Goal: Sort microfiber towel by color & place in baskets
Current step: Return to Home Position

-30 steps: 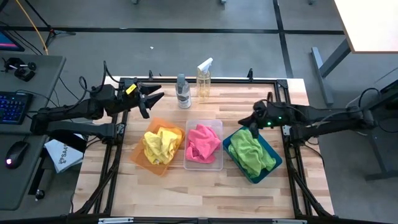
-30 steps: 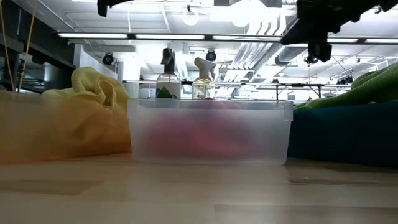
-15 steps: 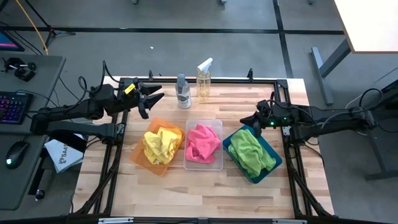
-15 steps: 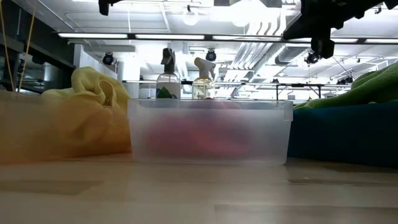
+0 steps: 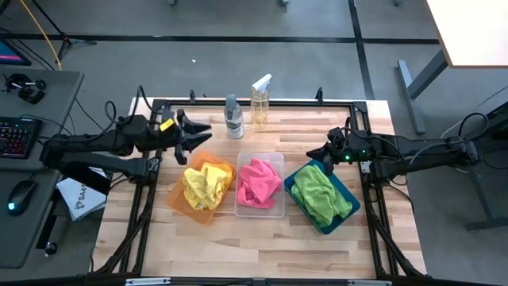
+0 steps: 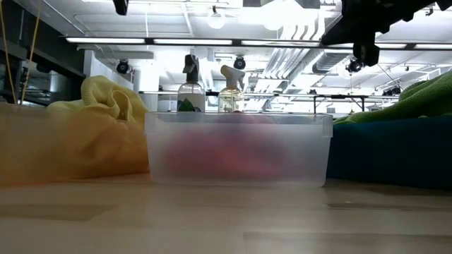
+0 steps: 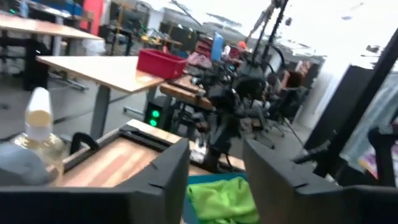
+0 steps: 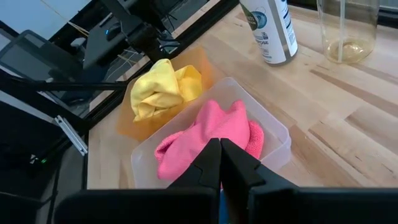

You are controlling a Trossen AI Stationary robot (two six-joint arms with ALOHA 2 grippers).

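Three baskets stand side by side on the table. The orange basket (image 5: pixel 184 200) holds a yellow towel (image 5: pixel 205 183), the clear basket (image 5: pixel 276 184) a pink towel (image 5: pixel 259 183), and the teal basket (image 5: pixel 343 208) a green towel (image 5: pixel 319 195). My left gripper (image 5: pixel 193 139) hovers open above the table just beyond the orange basket's far left corner. My right gripper (image 5: pixel 317 156) is shut and empty, in the air over the teal basket's far corner. Its wrist view looks past its shut fingertips (image 8: pixel 221 163) at the pink towel (image 8: pixel 211 134) and yellow towel (image 8: pixel 163 90).
Two clear spray bottles (image 5: pixel 233 117) (image 5: pixel 259 102) stand near the far edge behind the baskets. Bare wood lies in front of the baskets (image 5: pixel 262 246). A black frame (image 5: pixel 151 206) runs along the table's left and right sides. A desk with keyboard and mouse sits beyond the left edge.
My right gripper has barely moved. My left gripper has shifted slightly toward the near edge, closer to the orange basket. The towels and baskets have not moved.
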